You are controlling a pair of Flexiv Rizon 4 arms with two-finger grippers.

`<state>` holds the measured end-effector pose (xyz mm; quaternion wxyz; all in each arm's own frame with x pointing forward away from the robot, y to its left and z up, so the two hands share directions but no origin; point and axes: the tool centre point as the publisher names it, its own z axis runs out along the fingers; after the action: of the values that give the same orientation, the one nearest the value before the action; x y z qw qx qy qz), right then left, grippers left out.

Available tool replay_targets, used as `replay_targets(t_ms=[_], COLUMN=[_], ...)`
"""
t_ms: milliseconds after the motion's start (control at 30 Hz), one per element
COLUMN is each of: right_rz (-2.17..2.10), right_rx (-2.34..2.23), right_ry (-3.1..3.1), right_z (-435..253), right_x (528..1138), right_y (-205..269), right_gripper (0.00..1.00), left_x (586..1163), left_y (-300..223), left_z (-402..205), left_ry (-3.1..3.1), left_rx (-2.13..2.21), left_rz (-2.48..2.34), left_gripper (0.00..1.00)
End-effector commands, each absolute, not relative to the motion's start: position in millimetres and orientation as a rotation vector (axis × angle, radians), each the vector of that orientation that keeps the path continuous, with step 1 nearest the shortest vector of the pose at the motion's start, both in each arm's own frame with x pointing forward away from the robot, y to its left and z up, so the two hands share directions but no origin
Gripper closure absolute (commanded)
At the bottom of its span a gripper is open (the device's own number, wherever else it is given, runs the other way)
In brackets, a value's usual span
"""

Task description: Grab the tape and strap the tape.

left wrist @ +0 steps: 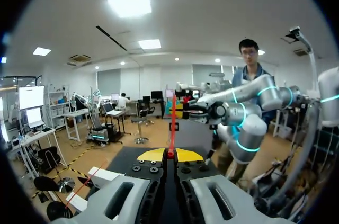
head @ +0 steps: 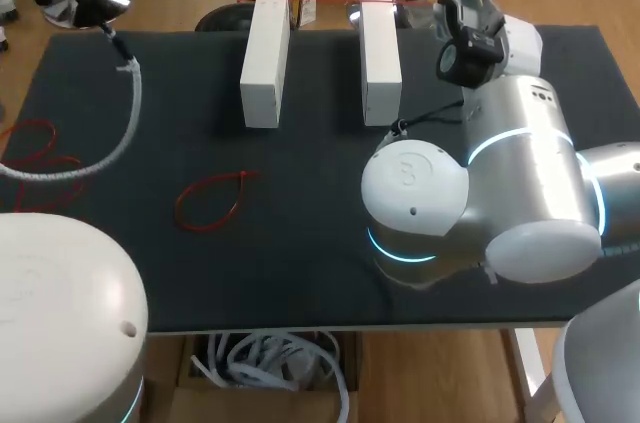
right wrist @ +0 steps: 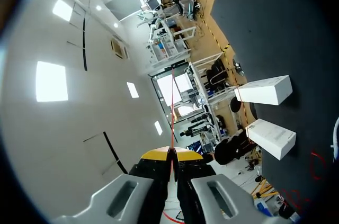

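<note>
Near edge: white domed joint of left arm [head: 60,313] at the left corner; bulky silver right arm [head: 520,183] above black table mat [head: 300,263].
Mid-table: loose red strap loop [head: 212,199], lying flat, apart from the boxes.
Farther: two white rectangular boxes [head: 265,58], side by side, not touching.
Far edge: thin red tape [head: 330,1], taut across both box ends.
Left gripper [left wrist: 170,154]: narrow, yellow tips pinching a separate, raised red strap.
Right gripper [right wrist: 172,152]: narrow, pinching that raised strap too.

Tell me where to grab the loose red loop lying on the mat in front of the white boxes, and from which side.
Pinch the red loop at its narrow end, where the two strands run together, coming straight down from above. It lies flat and thin on the mat, so fingers coming in sideways would likely slide over it. One pinch at the narrow end should catch both strands.
</note>
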<state>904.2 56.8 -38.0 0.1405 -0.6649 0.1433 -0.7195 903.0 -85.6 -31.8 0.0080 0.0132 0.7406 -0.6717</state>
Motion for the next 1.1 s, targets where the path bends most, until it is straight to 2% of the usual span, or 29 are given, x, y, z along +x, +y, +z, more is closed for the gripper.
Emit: replay_targets(t_ms=[33, 500, 1100], right_rz=[-2.072, -2.072, -2.072], right_rx=[-1.929, -1.929, -1.929], right_ry=[0.412, 0.412, 0.412], right_z=[-35, -35, -35], right_x=[904, 904, 904], right_y=[55, 55, 55], right_gripper=[1.00, 1.00, 1.00], left_x=[908, 908, 888], left_y=[-83, -83, -94], left_z=[-25, -25, -7], left_ry=[2.896, 2.896, 2.867], left_rx=[0.138, 0.138, 0.095], left_rz=[-1.383, -1.383, -0.928], left_gripper=[1.00, 1.00, 1.00])
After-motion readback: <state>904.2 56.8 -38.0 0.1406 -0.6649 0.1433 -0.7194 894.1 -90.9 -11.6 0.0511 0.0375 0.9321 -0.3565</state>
